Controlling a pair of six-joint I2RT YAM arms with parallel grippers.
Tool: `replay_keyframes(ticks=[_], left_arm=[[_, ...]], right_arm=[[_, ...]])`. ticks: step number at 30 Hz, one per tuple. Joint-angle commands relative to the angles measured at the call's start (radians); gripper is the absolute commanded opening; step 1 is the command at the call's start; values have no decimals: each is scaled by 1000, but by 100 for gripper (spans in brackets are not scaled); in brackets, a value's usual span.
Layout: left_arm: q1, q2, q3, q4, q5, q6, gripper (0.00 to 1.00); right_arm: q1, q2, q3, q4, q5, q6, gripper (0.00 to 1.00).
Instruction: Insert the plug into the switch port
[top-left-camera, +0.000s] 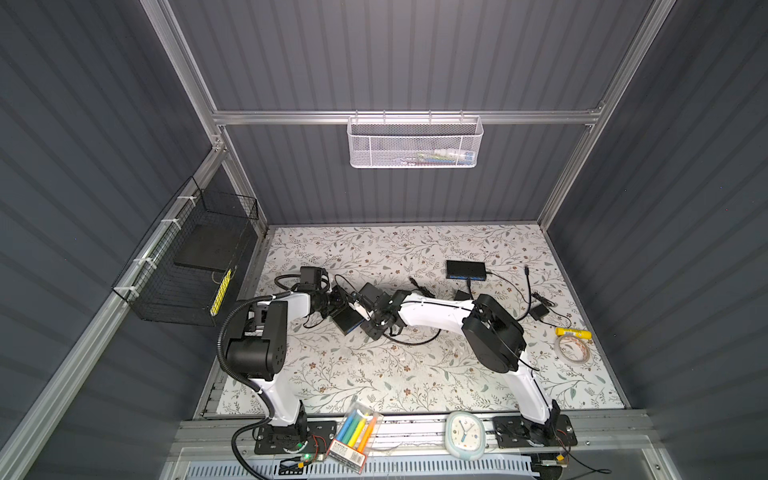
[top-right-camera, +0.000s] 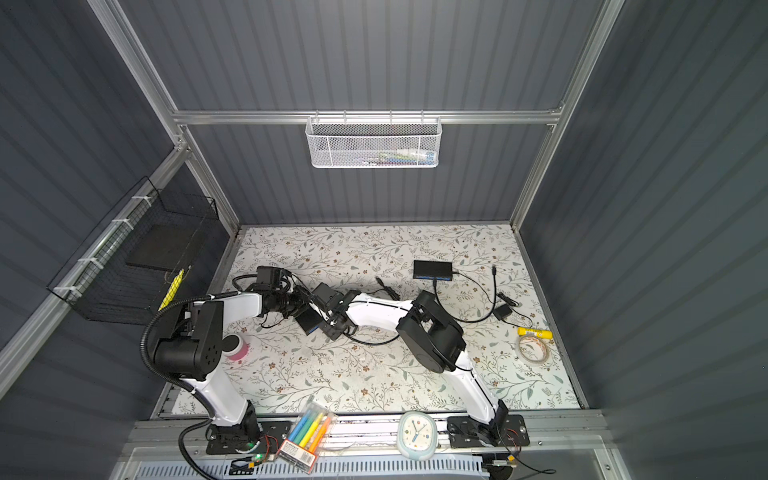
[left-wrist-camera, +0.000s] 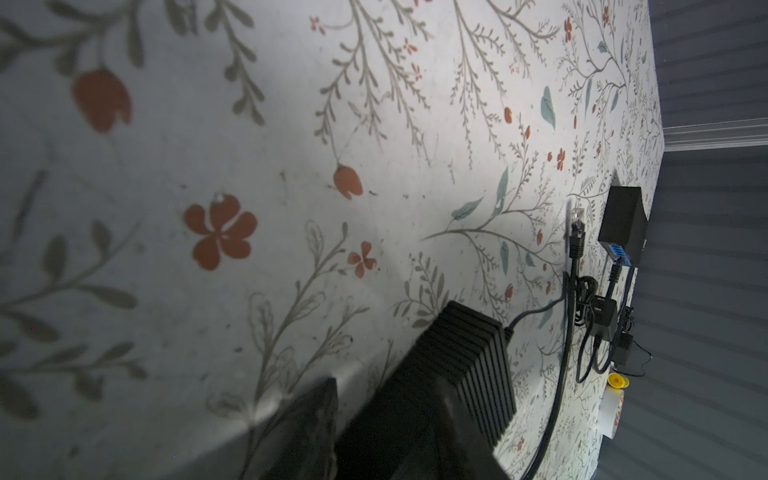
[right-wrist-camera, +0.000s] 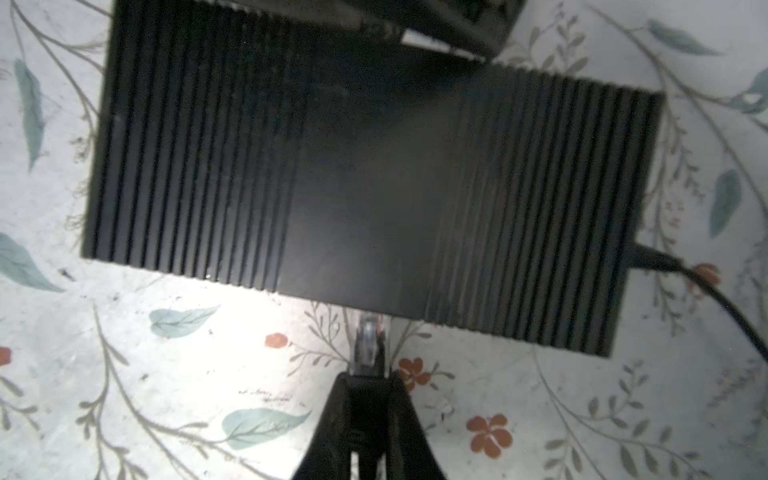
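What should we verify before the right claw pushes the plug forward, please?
1. Plug held in the right claw: ok.
2. Plug aligned for entry into the switch: cannot tell; the entry side is hidden or too small.
3. Plug seated: not ok; its clear body shows outside the switch.
4. Left claw bracing the switch: cannot tell.
5. Cable behind the right claw slack: ok; it loops loosely on the table.
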Motion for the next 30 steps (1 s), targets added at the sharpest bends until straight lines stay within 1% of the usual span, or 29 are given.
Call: replay_keyframes(ticks=[1, 11, 30], left_arm=[[-8, 22, -34, -60, 4, -6, 39], [-9, 23, -38, -66, 10, -3, 39], [-29, 52, -67, -24, 33, -34, 38]], right_arm=[[-2, 19, 18, 0, 23, 26, 0], [-21, 19, 25, 21, 38, 60, 0], [-19, -3, 25, 120, -10, 160, 1]])
